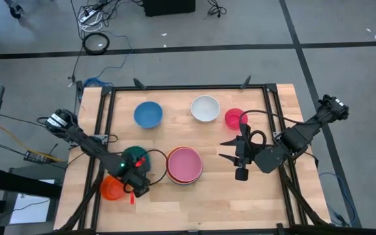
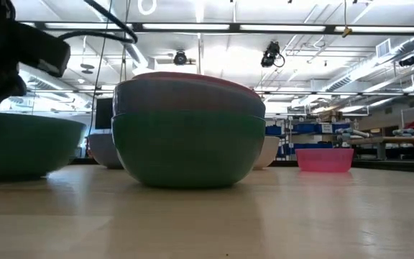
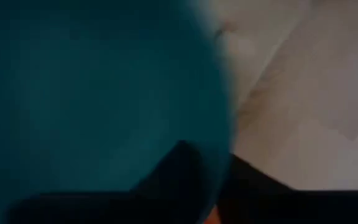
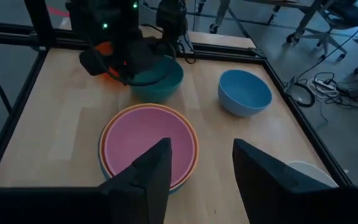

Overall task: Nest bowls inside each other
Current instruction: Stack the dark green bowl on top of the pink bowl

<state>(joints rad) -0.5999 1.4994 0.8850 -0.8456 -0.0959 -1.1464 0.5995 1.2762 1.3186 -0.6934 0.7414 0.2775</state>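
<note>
left to right across the table (image 1: 273,202): an orange bowl (image 1: 109,188) sat near the front left edge, touching or just beside the teal bowl (image 1: 134,158). the left gripper (image 1: 136,181) was down at the teal bowl's near rim, its fingers (image 3: 179,171) closed on either side of the wall, pinching it. a blue bowl (image 1: 148,114) stood alone toward the back, well apart from the teal one. in the middle sat a stack of nested bowls (image 1: 185,164) with a pink bowl (image 4: 149,144) on top, an orange rim just under it, and a green bowl (image 2: 185,151) at the bottom in the low view. a white bowl (image 1: 205,108) stood at the back, the small red-pink bowl (image 1: 235,118) just beside it. the right gripper (image 1: 228,149) hung right of the stack, fingers spread, holding nothing.
</note>
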